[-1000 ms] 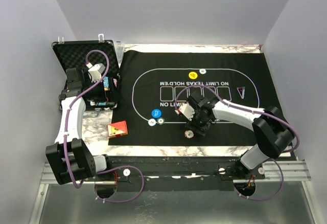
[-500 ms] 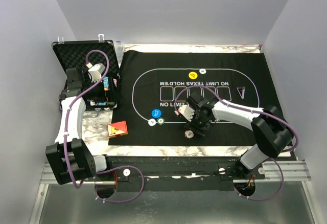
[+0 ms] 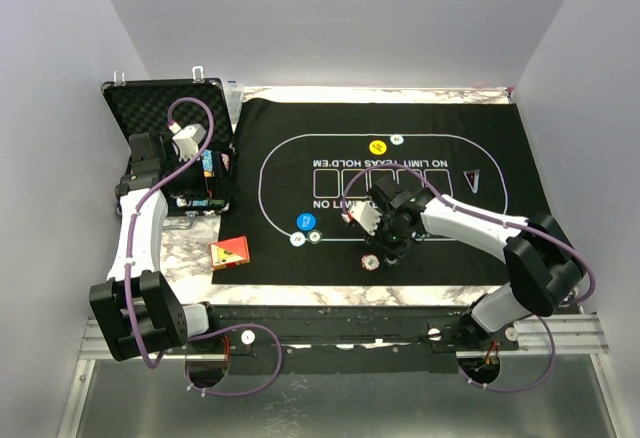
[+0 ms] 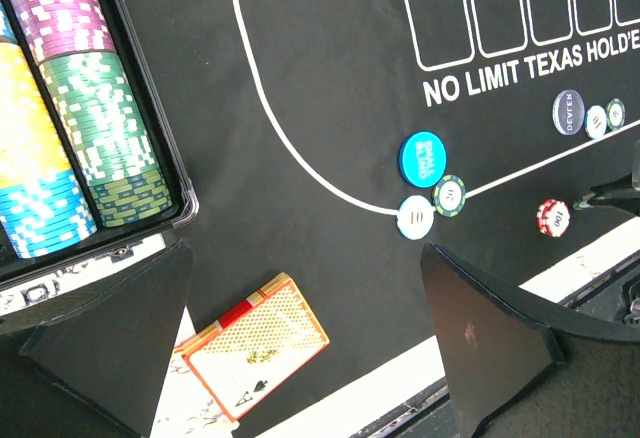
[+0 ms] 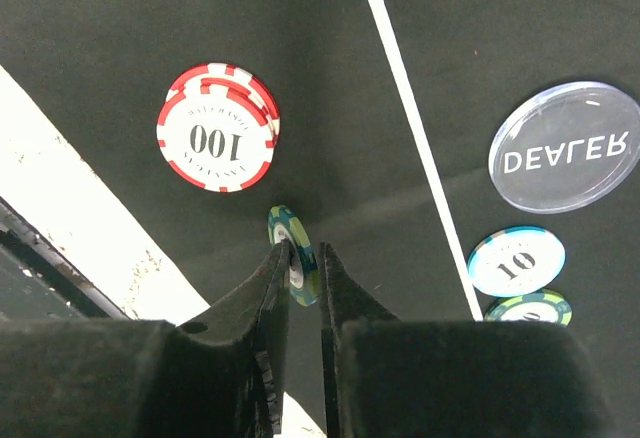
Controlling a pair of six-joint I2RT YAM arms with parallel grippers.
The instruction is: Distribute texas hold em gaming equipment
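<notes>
My right gripper (image 5: 302, 251) is pinched narrow on a green-edged chip (image 5: 288, 230), at 5 o'clock of the red 100 stack (image 5: 217, 128) on the mat (image 5: 120, 18). I cannot tell whether it is clear of the felt. I judge this to be the pick-up of one chip. Next I would lift it, carry it to a seat and lay it flat. It stands on edge, its rim running 11 to 5. It is round, so it has no true long axis. My left gripper (image 4: 305, 253) hangs wide and empty beside the case (image 4: 165, 148).
</notes>
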